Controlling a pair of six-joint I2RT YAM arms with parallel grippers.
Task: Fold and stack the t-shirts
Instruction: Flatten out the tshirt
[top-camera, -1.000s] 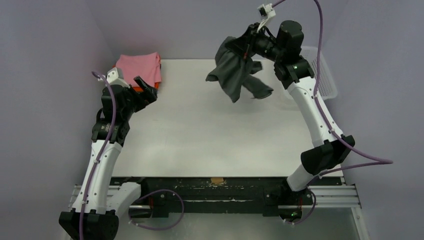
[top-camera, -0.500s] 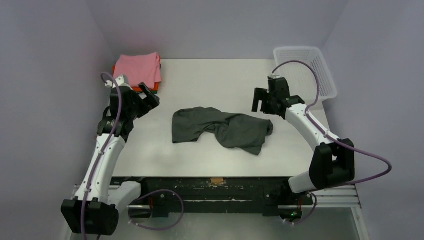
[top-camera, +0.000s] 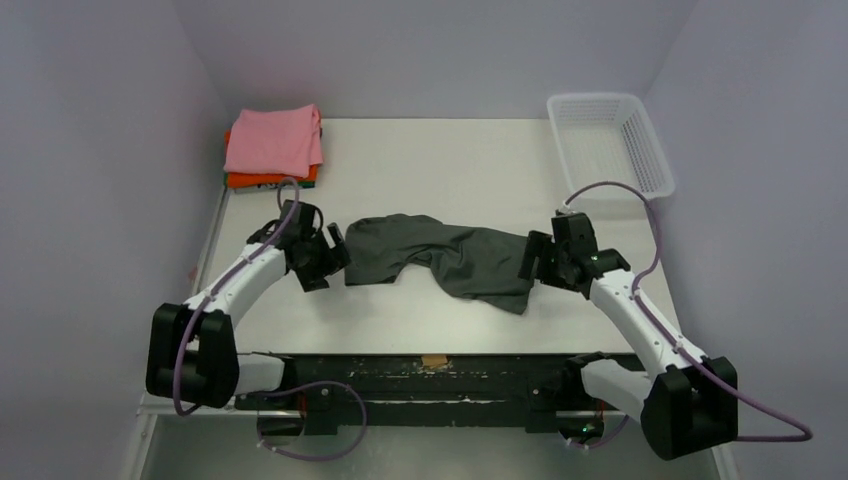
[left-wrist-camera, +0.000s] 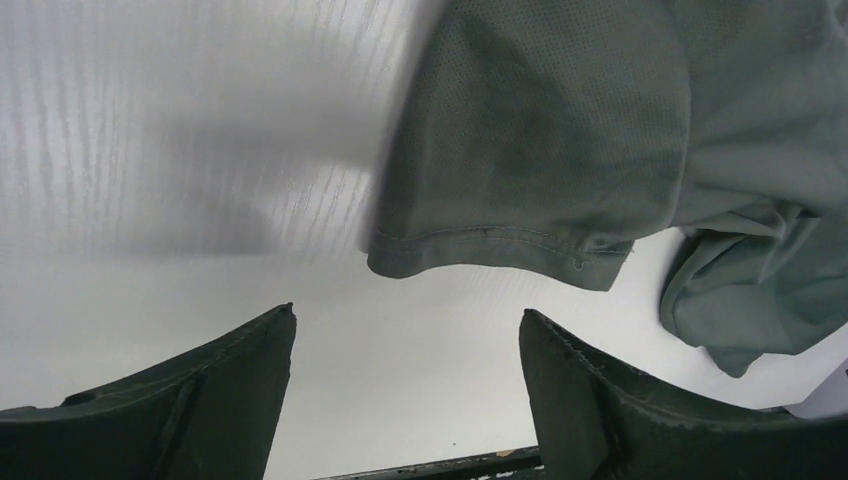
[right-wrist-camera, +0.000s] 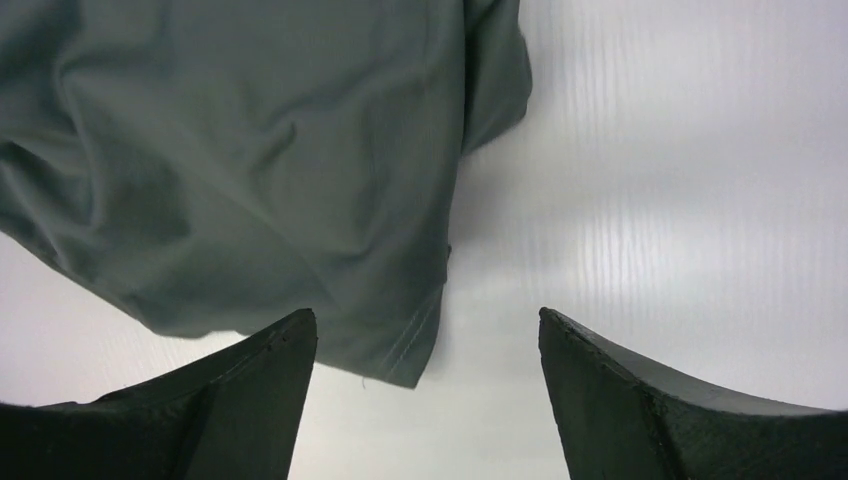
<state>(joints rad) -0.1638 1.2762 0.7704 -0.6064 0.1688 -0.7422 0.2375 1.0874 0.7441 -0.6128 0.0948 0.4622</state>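
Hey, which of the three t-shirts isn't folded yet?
The dark grey t-shirt, lying crumpled and spread out in the middle. The pink t-shirt is folded and sits on the folded orange t-shirt at the far left corner.

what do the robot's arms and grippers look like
The left arm and right arm have glossy white links with bulky black joints. A thin purple cable loops along each. The left gripper and right gripper each have two dark, wedge-shaped fingers.
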